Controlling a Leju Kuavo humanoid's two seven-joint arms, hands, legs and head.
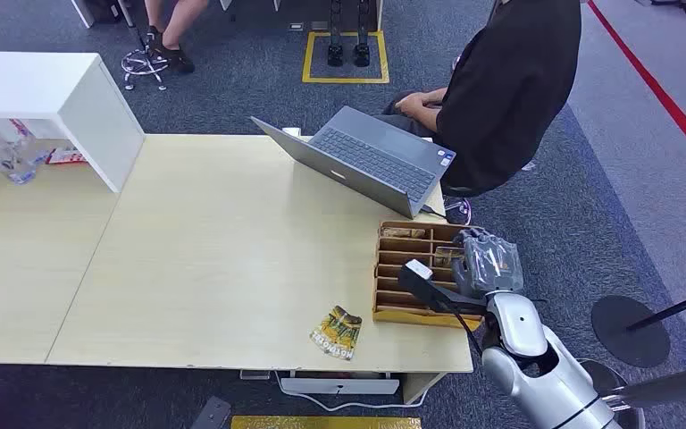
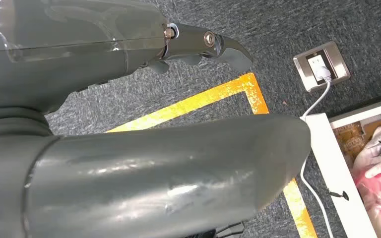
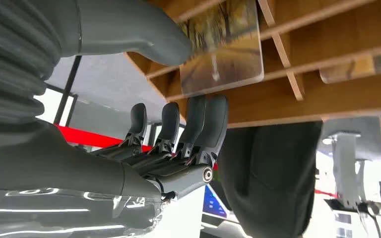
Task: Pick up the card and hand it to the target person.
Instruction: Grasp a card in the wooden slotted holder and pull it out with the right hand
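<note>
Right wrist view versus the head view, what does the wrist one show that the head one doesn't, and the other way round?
The right wrist view alone shows a card with an autumn picture standing in a slot, the right hand's thumb against it and the fingers below.

The head view alone shows the table, an open laptop, a loose packet near the front edge and water bottles.

Both show the right hand, the wooden organiser and a seated person in black.
</note>
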